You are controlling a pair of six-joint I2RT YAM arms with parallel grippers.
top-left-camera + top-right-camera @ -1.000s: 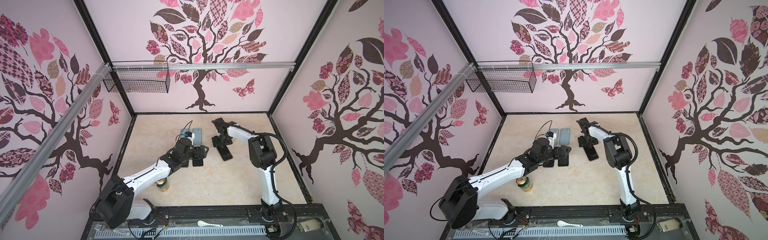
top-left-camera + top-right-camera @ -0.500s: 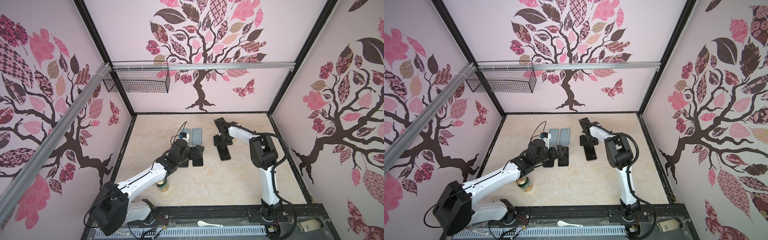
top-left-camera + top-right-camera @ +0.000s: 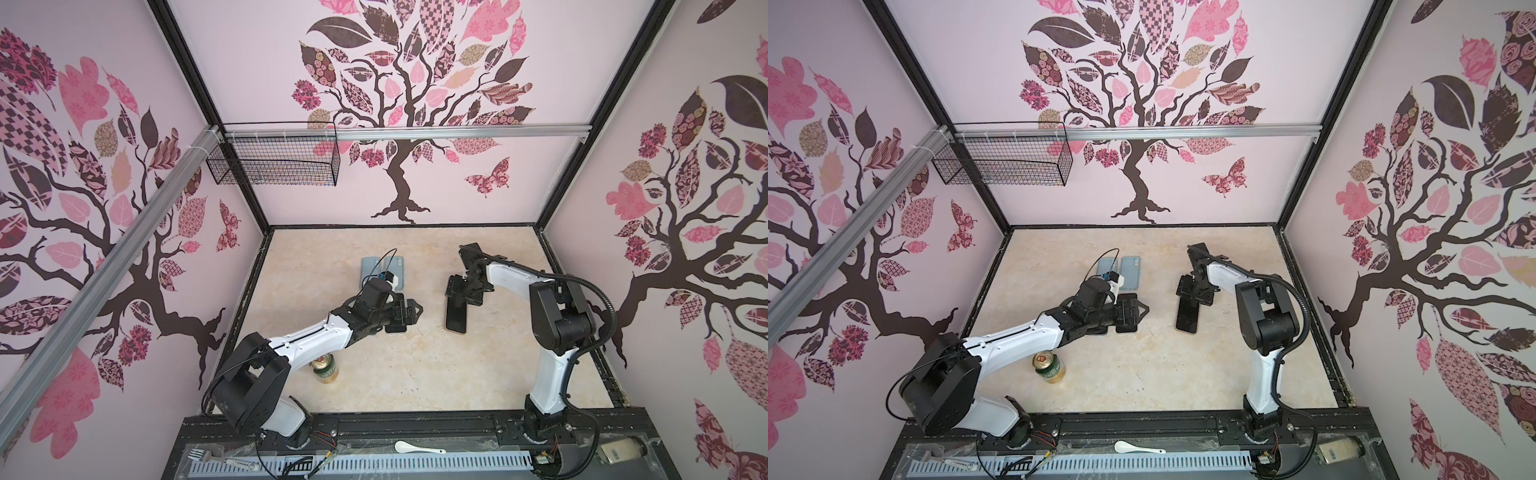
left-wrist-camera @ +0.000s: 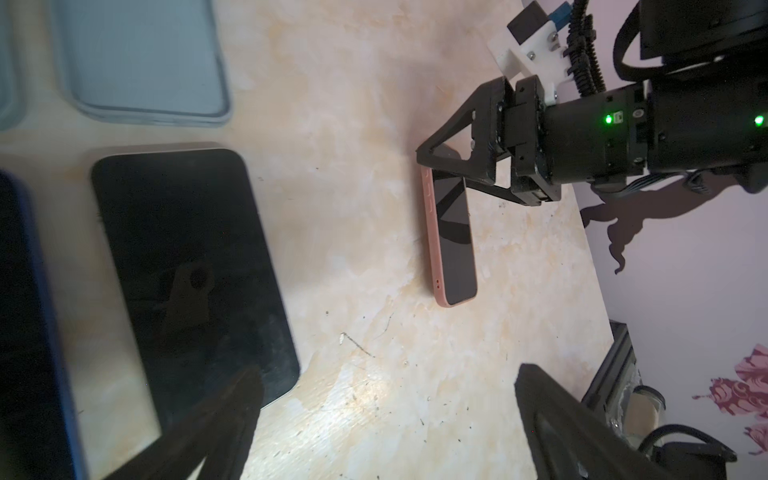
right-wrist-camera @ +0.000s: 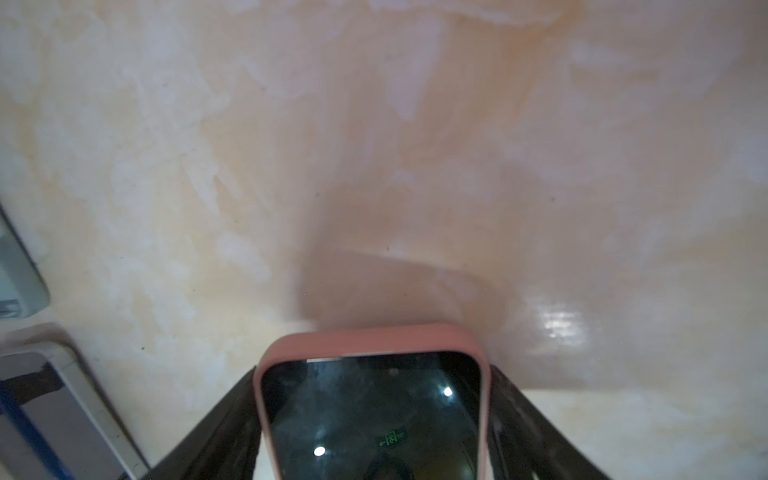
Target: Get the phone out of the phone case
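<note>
A: Where lies the phone [image 3: 455, 318]?

B: In a top view right of centre, flat, inside its pink phone case [image 5: 374, 338], long axis running up-down. My right gripper [image 3: 461, 293] straddles its upper end and pinches it. My left gripper [image 3: 409, 313], spread wide, is in motion farther left.

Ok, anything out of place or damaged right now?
Only stray items: a green can stands upright on the table beside the left arm, and a white spoon lies on the front ledge. Nothing looks spilled.
</note>
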